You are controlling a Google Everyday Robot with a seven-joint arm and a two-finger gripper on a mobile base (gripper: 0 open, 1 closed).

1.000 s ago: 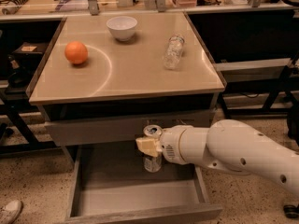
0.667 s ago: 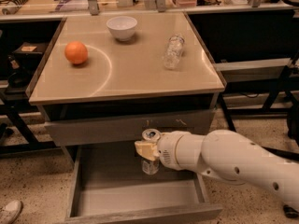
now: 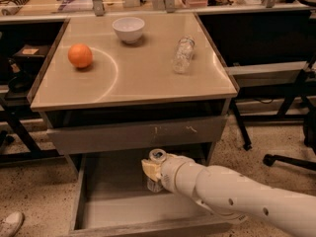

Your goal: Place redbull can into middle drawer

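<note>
The redbull can [image 3: 156,158] stands upright, its silver top showing, inside the open middle drawer [image 3: 111,209] near its back. My gripper [image 3: 152,170] is at the end of the white arm that reaches in from the lower right. It is wrapped around the can's body, with a tan finger pad [image 3: 147,167] on the can's left side. The can's lower part shows just above or on the drawer's grey floor; I cannot tell which.
On the tabletop [image 3: 133,73] lie an orange [image 3: 80,56], a white bowl [image 3: 128,29] and a clear plastic bottle [image 3: 183,54] on its side. A scratched grey drawer front [image 3: 138,132] is shut above the open drawer. A chair base [image 3: 291,159] stands at right.
The arm has shifted a little left and lower, carrying the can deeper down into the drawer. The objects on the table have not moved.
</note>
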